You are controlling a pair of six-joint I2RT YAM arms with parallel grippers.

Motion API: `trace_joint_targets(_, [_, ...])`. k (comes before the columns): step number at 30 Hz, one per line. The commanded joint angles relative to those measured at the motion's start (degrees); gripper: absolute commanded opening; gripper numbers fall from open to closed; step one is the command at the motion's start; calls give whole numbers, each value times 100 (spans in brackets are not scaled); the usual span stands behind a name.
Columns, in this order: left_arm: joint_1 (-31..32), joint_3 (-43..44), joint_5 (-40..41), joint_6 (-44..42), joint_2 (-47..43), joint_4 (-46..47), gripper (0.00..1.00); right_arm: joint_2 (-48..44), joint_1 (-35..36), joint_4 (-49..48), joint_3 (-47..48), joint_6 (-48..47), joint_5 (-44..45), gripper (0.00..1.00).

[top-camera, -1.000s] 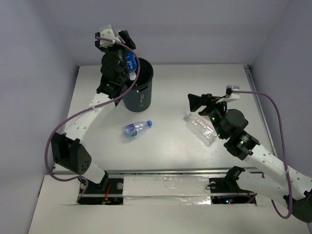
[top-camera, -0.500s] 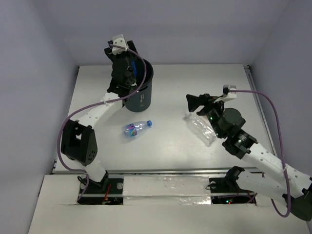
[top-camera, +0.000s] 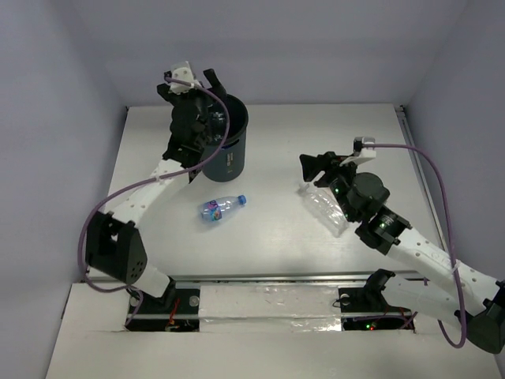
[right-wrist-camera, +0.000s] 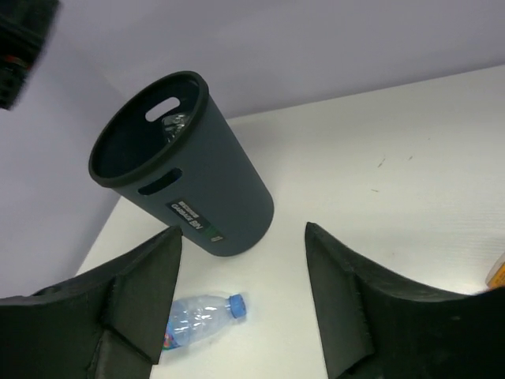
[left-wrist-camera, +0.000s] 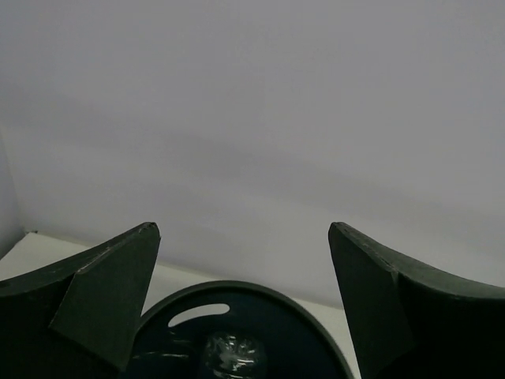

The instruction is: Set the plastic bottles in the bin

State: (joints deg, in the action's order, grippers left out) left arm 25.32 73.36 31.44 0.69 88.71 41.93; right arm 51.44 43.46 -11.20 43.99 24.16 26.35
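The dark grey bin (top-camera: pixel 229 158) stands at the back left of the table. My left gripper (top-camera: pixel 197 85) hovers over its rim, open and empty. In the left wrist view the gripper (left-wrist-camera: pixel 243 230) looks down on the bin's rim (left-wrist-camera: pixel 237 287), with a clear bottle (left-wrist-camera: pixel 231 355) inside. A small bottle with a blue cap (top-camera: pixel 221 208) lies in front of the bin. A bigger ribbed clear bottle (top-camera: pixel 327 209) lies right of centre. My right gripper (top-camera: pixel 316 167) is open and empty just above its far end. The right wrist view (right-wrist-camera: pixel 241 233) shows the bin (right-wrist-camera: pixel 205 189) and the small bottle (right-wrist-camera: pixel 197 316).
The enclosure's back and side walls are close round the table. The left arm's purple cable loops beside the bin. An orange bit (right-wrist-camera: pixel 497 272) shows at the right edge of the right wrist view.
My left gripper held a blue-labelled bottle over the bin a second ago; now it is open and empty and the bottle is in the bin. The right gripper has shifted slightly left.
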Motion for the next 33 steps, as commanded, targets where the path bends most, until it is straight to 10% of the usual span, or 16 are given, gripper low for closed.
trace_joint_targets(1, [-36, -58, -243, 545, -941, 96, 86, 103, -31, -330, 101, -43, -7, 63])
trace_joint_targets(9, [937, -2032, -1184, 2032, -2777, -27, 24, 314, -153, 135, 365, -52, -182, 10])
trace_joint_targets(18, [3389, -4092, -640, 1987, -3272, 544, 4, 744, -1128, 1488, 839, -8, -806, 1])
trace_joint_targets(25, [3962, -4673, -1017, 2243, -3544, 237, 0, 1428, -2762, 2332, 1173, -289, -1392, 0])
trace_joint_targets(29, [4033, -4542, -1446, 2304, -3729, -307, 0, 2165, -3160, 2701, 1498, -535, -1327, 7])
trace_joint_targets(33, [4033, -4593, -1606, 2383, -4228, -826, 10, 2993, -3160, 3570, 1955, -790, -695, 63])
